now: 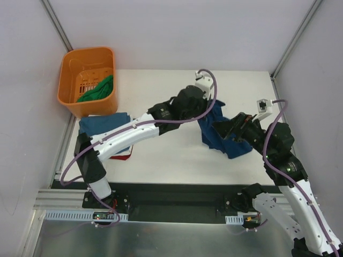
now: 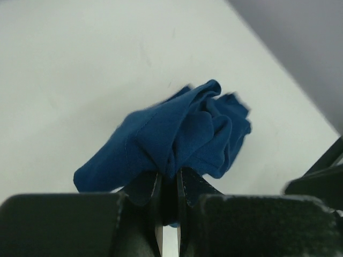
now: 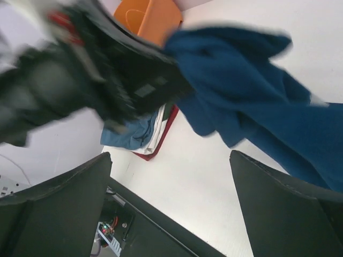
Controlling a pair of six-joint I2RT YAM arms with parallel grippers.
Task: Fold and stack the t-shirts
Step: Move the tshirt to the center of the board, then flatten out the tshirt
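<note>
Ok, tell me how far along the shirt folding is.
Done: a folded stack, blue on top, sits beside the orange basket. In hand: the left gripper is shut on a crumpled dark blue t-shirt mid-table; the right gripper is open beside it. Left: that shirt, plus the green shirt in the basket.

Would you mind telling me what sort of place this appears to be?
Most likely a robotics lab test cell: a white table boxed in by plain panels on metal posts, left arm and right arm bolted to a rail, and an orange basket holding a green t-shirt.
</note>
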